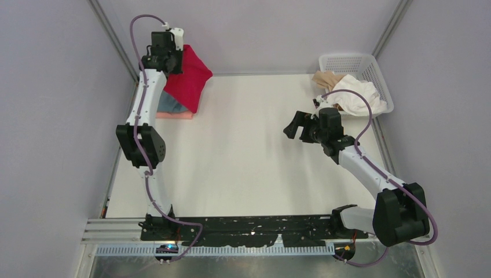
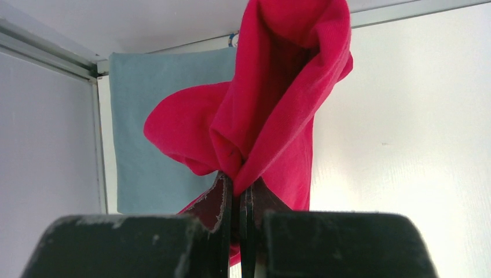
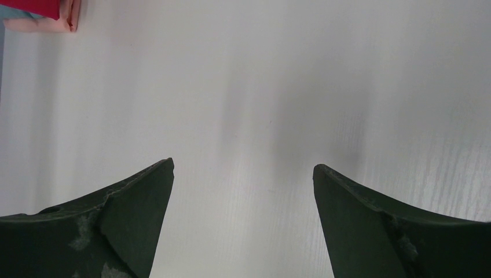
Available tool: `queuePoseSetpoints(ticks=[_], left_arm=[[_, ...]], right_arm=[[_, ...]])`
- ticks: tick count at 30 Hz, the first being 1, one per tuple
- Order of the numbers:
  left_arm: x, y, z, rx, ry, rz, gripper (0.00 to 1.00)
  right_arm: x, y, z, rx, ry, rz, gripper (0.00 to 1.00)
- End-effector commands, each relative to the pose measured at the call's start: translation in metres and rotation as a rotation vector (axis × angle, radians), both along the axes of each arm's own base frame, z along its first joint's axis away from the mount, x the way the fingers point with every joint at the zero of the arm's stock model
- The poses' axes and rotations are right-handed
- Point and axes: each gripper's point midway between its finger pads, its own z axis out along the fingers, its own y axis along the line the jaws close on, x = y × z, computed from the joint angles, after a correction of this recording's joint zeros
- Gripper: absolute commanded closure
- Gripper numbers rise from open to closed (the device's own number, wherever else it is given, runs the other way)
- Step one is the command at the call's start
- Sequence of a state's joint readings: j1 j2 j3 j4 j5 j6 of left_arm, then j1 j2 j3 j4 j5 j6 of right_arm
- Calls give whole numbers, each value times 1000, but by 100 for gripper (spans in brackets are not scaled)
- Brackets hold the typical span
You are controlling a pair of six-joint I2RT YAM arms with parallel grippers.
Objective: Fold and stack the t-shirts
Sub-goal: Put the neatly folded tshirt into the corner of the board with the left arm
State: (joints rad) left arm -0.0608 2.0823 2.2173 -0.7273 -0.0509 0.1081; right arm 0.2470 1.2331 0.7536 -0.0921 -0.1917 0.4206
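My left gripper [image 1: 175,65] is at the far left corner, shut on a bunched fold of the bright red t-shirt [image 1: 193,81], which hangs from it over the stack. In the left wrist view the red shirt [image 2: 272,104] rises from the closed gripper [image 2: 237,191], with the folded grey-teal shirt [image 2: 145,127] flat below. The grey-teal shirt [image 1: 169,104] lies on the folded salmon pink shirt [image 1: 176,115]. My right gripper [image 1: 292,128] is open and empty above the bare table, right of centre; it also shows in the right wrist view [image 3: 243,174]. White [image 1: 359,95] and beige [image 1: 330,78] shirts lie crumpled in the basket.
The white lattice basket [image 1: 370,63] stands at the far right corner. Grey walls with metal rails close the table on the left, back and right. A corner of the pink and red shirts [image 3: 55,17] shows at the top left of the right wrist view.
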Motion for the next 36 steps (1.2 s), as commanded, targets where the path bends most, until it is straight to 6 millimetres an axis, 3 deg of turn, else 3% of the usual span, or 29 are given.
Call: queuePoseSetpoints(ticks=[1, 4, 8, 17, 22, 36], left_arm=[[-14, 0, 74, -49, -166, -5, 100], [-20, -1, 84, -36, -182, -20, 100], [-20, 0, 81, -28, -169, -27, 100], [-4, 2, 44, -61, -103, -33, 100], [8, 16, 21, -65, -67, -1, 100], [51, 141, -60, -183, -19, 279, 100]], right_arm=[[14, -2, 16, 1, -68, -25, 5], [14, -3, 14, -2, -64, -27, 5], [15, -3, 11, -2, -54, -29, 5], [17, -7, 4, -22, -31, -49, 5], [19, -12, 0, -50, -14, -69, 5], [19, -22, -10, -92, 60, -130, 5]])
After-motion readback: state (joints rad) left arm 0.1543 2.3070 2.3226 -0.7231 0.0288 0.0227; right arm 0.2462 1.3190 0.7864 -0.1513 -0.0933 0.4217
